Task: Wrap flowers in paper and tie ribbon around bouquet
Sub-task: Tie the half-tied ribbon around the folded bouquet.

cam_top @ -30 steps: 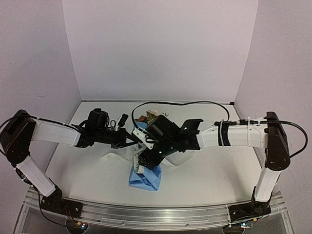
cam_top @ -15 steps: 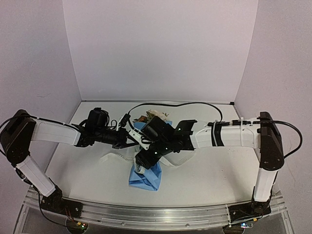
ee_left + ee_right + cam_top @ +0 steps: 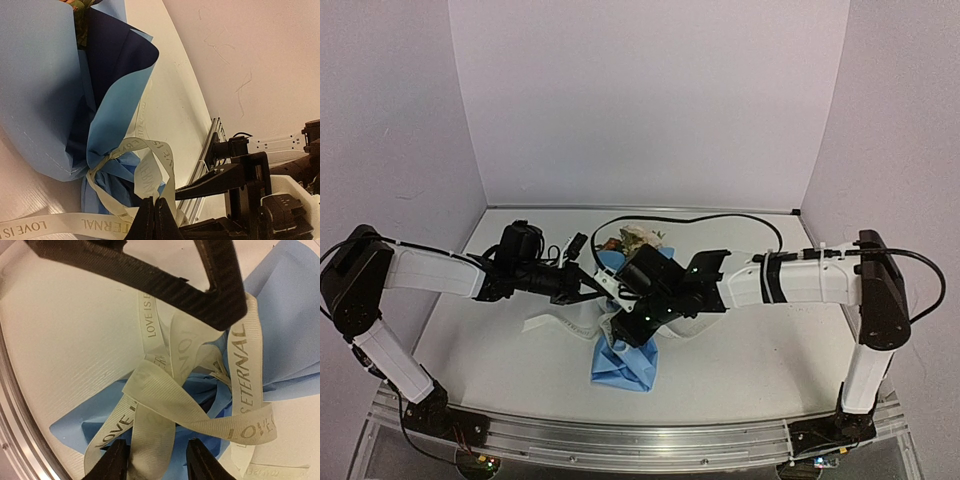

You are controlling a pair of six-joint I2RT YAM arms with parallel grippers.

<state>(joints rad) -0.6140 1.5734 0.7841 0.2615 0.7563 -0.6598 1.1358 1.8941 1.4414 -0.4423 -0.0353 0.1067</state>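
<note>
bouquet: laid mid-table, blooms toward 12 o'clock, tail toward 6 | ribbon: wound round the pinched waist, loose loops piled there | left gripper: seen at 9 o'clock of the waist, pressed closed on a ribbon strand | right gripper: at 3 o'clock, fingers half-parted, a ribbon loop seen between them, not clamped

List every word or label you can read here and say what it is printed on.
"LOVE IS" - on the ribbon, the strand lying on the table, right wrist view.
"ETERNAL" - same ribbon, the band beside the paper.
"LOVE IS ETERNAL" - same ribbon, along the bottom of the left wrist view.
Print on the folded loops shows only in parts; in the top view it is too small to read.
</note>
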